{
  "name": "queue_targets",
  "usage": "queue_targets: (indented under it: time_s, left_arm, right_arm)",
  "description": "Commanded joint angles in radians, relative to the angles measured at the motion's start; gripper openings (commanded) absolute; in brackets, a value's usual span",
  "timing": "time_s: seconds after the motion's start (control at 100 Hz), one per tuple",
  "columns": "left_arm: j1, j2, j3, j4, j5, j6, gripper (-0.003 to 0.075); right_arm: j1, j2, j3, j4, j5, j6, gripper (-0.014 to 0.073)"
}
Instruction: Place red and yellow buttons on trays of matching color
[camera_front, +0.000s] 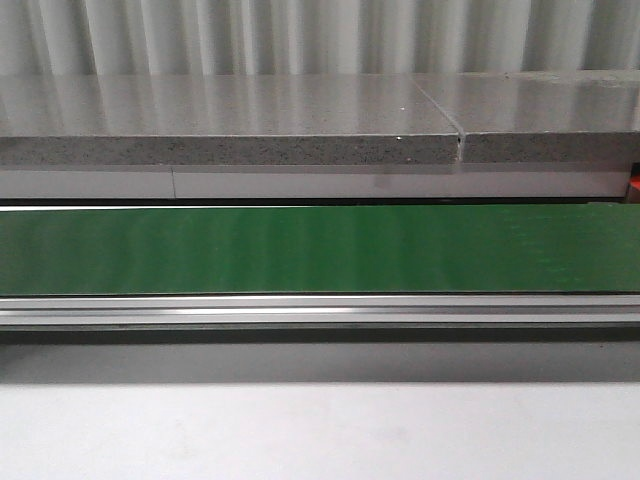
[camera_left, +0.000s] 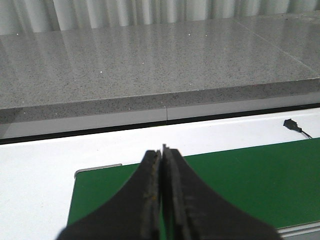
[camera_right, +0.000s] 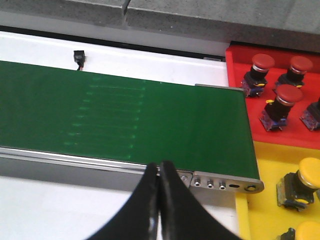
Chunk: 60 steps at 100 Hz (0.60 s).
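White tabletop (camera_front: 320, 430) fills the bottom of the front view, with no arm or button on it there. Above it runs a metal rail (camera_front: 320, 310), then the green belt (camera_front: 320, 250) across the middle of the frame, bare from edge to edge. Beyond the belt sits a grey speckled slab (camera_front: 230, 125) with a seam at upper right, and corrugated sheet (camera_front: 300, 35) at the top.

In the left wrist view the left gripper (camera_left: 162, 150) rises from the bottom centre, its black fingers (camera_left: 147, 200) pressed together with nothing between them. It stands over the belt's end, whose rounded corner shows at lower left. A small black plug (camera_left: 291, 123) lies on the white surface at the right edge.

In the right wrist view the right gripper (camera_right: 159, 167) is likewise clenched and empty at bottom centre, over the belt's near rail. The belt's other end, with its metal end cap (camera_right: 225, 184), sits just right of it. At lower right lies the yellow tray (camera_right: 265, 200), holding yellow buttons (camera_right: 305, 182), two of them partly cut off by the frame. At upper right is the red tray (camera_right: 237, 65), touching the yellow one, with red buttons (camera_right: 260, 70) standing on it: three are clear, a fourth is cut by the edge.
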Motion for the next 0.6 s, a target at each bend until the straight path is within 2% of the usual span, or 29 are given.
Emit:
queue_targets:
  time_s: [0.0, 0.15, 0.59]
  left_arm:
    - [-0.008, 0.008, -0.026, -0.016, -0.066, -0.001, -0.002]
    - [-0.008, 0.008, -0.026, -0.016, -0.066, -0.001, -0.002]
    - [-0.008, 0.008, -0.026, -0.016, -0.066, -0.001, -0.002]
  right_arm:
    - [0.014, -0.045, 0.032, -0.091, -0.144, 0.082, -0.0068]
    - [0.014, -0.134, 0.122, -0.124, -0.227, 0.156, -0.0068]
    - [0.014, -0.331, 0.344, -0.124, -0.384, 0.16, -0.0068]
